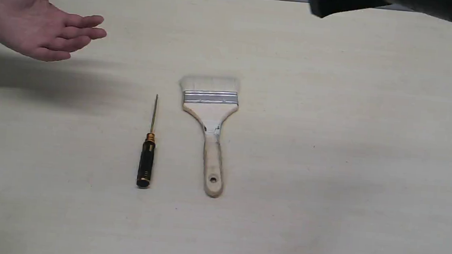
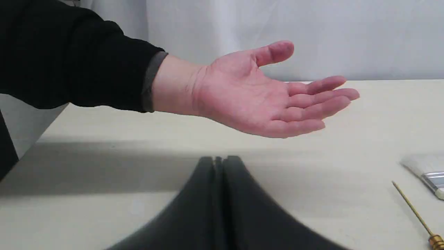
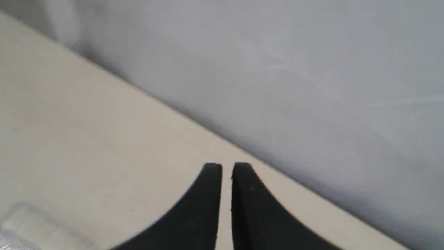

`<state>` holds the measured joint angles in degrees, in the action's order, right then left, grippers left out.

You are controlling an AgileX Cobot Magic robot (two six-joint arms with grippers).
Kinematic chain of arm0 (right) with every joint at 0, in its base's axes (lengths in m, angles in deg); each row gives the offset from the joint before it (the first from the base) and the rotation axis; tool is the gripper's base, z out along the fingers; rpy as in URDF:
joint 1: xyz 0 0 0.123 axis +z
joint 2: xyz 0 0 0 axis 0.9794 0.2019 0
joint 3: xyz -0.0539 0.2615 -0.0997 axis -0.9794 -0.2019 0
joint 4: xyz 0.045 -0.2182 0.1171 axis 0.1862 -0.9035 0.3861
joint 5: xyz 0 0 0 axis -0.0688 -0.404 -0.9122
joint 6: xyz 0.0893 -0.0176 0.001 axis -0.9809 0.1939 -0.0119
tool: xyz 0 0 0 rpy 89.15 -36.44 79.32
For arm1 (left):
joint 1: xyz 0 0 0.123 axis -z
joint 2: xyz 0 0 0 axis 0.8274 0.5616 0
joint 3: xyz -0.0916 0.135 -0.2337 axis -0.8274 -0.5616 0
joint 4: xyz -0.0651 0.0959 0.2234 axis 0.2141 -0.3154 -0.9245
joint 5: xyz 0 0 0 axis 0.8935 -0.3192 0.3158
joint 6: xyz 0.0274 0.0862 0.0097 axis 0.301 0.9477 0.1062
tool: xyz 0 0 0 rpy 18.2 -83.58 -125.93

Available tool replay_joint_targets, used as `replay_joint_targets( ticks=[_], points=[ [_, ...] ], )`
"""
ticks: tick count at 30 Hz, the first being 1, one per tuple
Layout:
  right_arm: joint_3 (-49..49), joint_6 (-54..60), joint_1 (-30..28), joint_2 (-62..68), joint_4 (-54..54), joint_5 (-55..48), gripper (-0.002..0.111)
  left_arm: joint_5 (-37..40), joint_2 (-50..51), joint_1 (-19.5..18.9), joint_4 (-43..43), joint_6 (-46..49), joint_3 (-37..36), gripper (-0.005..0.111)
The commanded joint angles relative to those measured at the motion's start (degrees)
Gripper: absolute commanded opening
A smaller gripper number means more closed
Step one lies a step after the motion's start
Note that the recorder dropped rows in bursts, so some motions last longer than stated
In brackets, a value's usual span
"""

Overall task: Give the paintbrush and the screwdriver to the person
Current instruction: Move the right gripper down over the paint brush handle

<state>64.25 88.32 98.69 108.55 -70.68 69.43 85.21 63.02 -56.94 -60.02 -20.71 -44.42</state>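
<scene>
The paintbrush (image 1: 208, 130) lies flat mid-table, pale bristles pointing to the far side and its wooden handle toward the near edge. Just left of it, the black-handled screwdriver (image 1: 147, 159) lies parallel, shaft pointing away. The person's hand (image 1: 36, 23) hovers palm up at the far left, holding nothing. In the left wrist view, my left gripper (image 2: 219, 160) is shut and empty, below and short of the hand (image 2: 263, 97). My right gripper (image 3: 227, 167) hangs high over the table's far right, blurred in the exterior view (image 1: 320, 6), its fingers a thin slit apart and holding nothing.
The pale table (image 1: 347, 173) ends at a grey-white backdrop (image 3: 312, 69). The left wrist view catches the screwdriver shaft (image 2: 412, 208) and a corner of the brush bristles (image 2: 425, 168). The person's black sleeve (image 2: 69, 59) reaches in beside the table edge.
</scene>
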Motion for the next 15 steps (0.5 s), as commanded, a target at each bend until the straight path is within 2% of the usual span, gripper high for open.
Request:
replay_joint_targets(
  ticks=[1, 6, 9, 13, 15],
  points=[
    [4.35, 1.08, 4.06, 2.92, 1.21, -10.88, 0.022, -0.33, -0.14, 0.47, 0.25, -0.12, -0.12, 0.000],
    [5.61, 0.51, 10.33, 8.12, 1.21, -12.68, 0.045, -0.33, -0.14, 0.47, 0.25, -0.12, -0.12, 0.000],
    [5.61, -5.26, 12.54, 11.55, 1.33, -12.31, 0.055, -0.33, -0.14, 0.47, 0.25, -0.12, -0.12, 0.000],
    [6.16, -15.28, 13.17, 15.59, 1.33, -12.03, 0.059, -0.33, -0.14, 0.47, 0.25, -0.12, -0.12, 0.000],
    [8.27, -16.90, 13.06, 18.13, 1.33, -16.28, 0.059, -0.33, -0.14, 0.47, 0.25, -0.12, -0.12, 0.000]
  ],
)
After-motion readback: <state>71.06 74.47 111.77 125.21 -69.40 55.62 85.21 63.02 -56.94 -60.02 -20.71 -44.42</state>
